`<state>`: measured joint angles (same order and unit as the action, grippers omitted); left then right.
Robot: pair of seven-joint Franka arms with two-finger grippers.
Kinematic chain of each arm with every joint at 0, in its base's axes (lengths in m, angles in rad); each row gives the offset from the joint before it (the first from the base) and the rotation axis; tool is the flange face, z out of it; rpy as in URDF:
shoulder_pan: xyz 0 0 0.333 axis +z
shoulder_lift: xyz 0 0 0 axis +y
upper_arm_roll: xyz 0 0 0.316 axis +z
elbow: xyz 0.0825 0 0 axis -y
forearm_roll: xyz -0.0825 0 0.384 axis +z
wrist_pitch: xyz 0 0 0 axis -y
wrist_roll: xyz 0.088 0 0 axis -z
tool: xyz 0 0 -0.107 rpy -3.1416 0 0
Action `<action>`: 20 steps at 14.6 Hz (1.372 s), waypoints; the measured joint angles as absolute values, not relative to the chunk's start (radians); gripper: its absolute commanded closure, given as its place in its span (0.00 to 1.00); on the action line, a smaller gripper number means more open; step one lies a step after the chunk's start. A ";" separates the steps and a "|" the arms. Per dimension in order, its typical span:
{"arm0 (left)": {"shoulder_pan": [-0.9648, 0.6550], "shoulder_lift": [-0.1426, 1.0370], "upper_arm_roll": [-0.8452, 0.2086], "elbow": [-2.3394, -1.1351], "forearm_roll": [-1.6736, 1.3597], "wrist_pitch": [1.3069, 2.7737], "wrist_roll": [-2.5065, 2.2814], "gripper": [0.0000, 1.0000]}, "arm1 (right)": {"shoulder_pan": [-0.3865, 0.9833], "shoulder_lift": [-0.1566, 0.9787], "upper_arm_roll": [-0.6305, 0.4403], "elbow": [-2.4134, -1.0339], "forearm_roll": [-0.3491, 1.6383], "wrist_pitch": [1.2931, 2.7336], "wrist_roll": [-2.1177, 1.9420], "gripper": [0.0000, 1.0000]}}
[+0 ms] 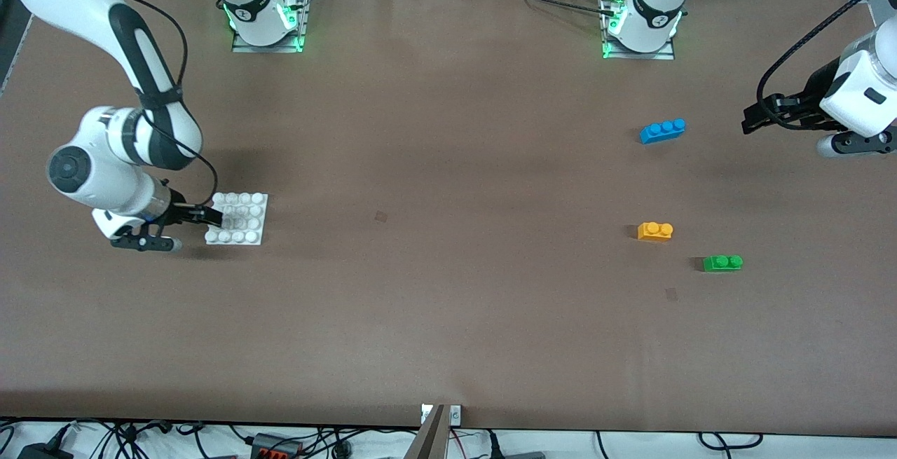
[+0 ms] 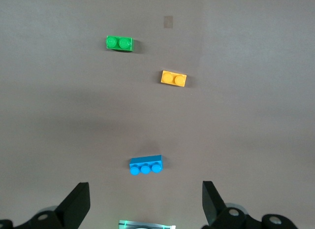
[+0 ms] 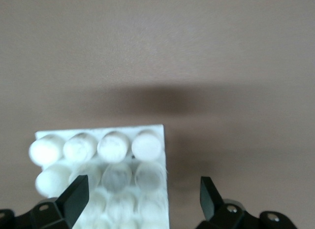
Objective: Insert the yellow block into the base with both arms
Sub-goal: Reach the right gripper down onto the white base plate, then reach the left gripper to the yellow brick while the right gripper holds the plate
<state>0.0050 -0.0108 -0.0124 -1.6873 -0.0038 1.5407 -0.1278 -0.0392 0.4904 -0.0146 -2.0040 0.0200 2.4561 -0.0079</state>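
Right gripper, jaws apart, over the base. Left gripper, jaws apart, hangs high. Yellow block: green brick at 4 o'clock, blue brick at 12.

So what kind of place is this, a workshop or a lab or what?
Most likely a robotics lab bench: two white arms bolted to a brown table, the left gripper and right gripper working toy bricks like the yellow block, with cables along the table's edge.

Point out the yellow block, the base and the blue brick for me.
yellow block (image 1: 654,231): front view, middle of its top, between the studs.
base (image 1: 238,218): front view, centre of the studded plate.
blue brick (image 2: 145,165): left wrist view, its middle stud.
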 measured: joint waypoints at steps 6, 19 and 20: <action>0.007 -0.010 -0.012 -1.687 -0.004 1.541 -0.128 0.00 | -0.037 0.514 -0.003 -2.000 0.020 2.461 -0.006 0.00; 0.022 0.063 -0.008 -1.679 -0.060 1.539 -0.128 0.00 | -0.037 0.524 0.023 -2.001 0.020 2.448 -0.019 0.00; 0.022 0.086 -0.008 -1.670 -0.063 1.540 -0.128 0.00 | -0.037 0.525 0.023 -2.000 0.020 2.449 -0.020 0.00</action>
<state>0.0224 0.0864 -0.0081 -1.6696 -0.0627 1.5395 -0.1281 -0.0374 0.5253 0.0233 -2.0005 0.0199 2.4486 -0.0202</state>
